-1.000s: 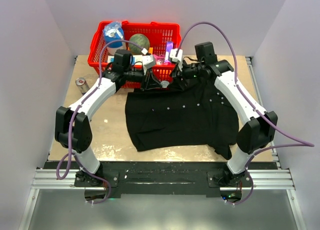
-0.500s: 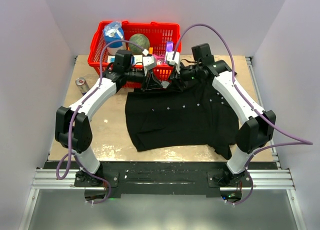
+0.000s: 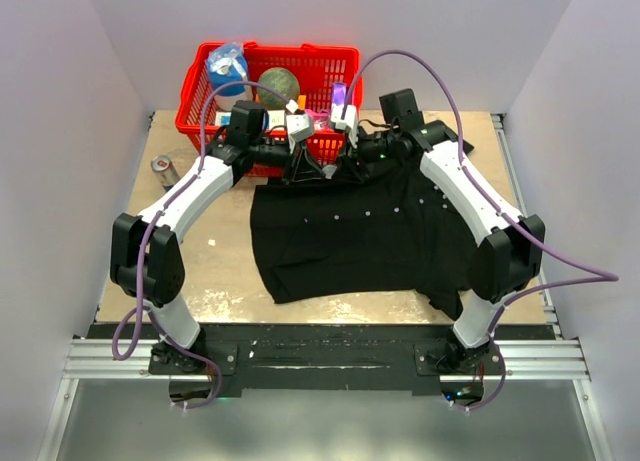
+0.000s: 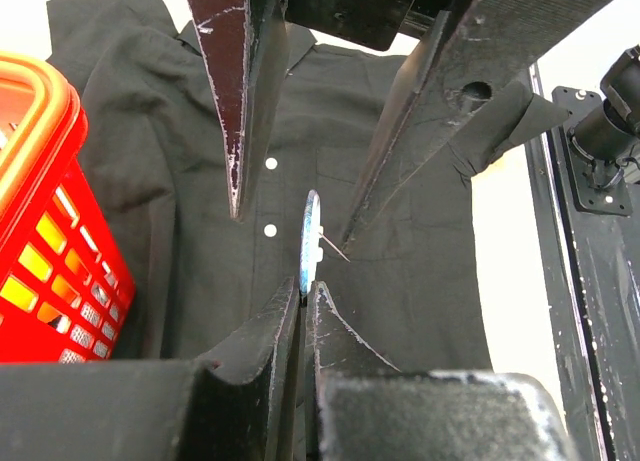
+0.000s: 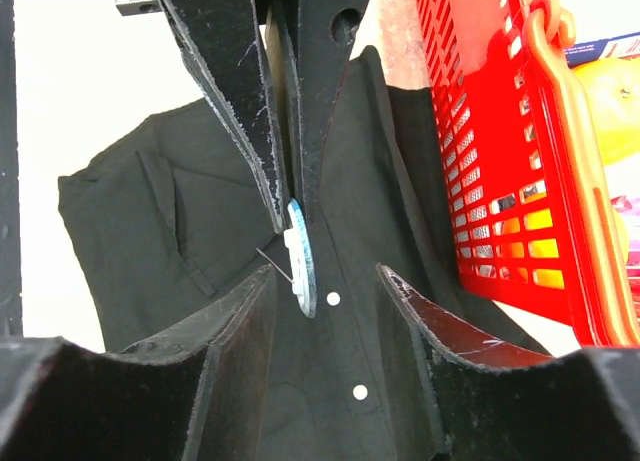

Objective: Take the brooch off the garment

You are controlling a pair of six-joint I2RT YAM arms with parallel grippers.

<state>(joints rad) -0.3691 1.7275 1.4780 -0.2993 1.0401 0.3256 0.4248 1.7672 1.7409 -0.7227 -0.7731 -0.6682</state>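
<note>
**Far edge of the counter [image 3: 210,271], just in front of the red plastic mesh basket [image 5: 480,161].** The small round silvery-grey brooch [image 4: 310,236] is seen edge-on. It is pinched at its rim between your left fingers [image 4: 285,316], which are pressed together on it. Its thin pin [image 4: 335,249] juts free to one side. The disc appears to stand clear above the large black short-sleeved button-up shirt [image 3: 360,241], over its lower part, toward the hem. Whether the pin tip has fully left the cloth, you cannot tell for certain. Your right fingers [image 5: 250,311] are spread wide and hold nothing; they straddle the brooch and the left fingertips, apparently without touching either. Judged from this, the detaching step looks essentially done. What is left is to draw the brooch away from the shirt and set it down off the garment, without letting the pin snag the fabric.
</note>
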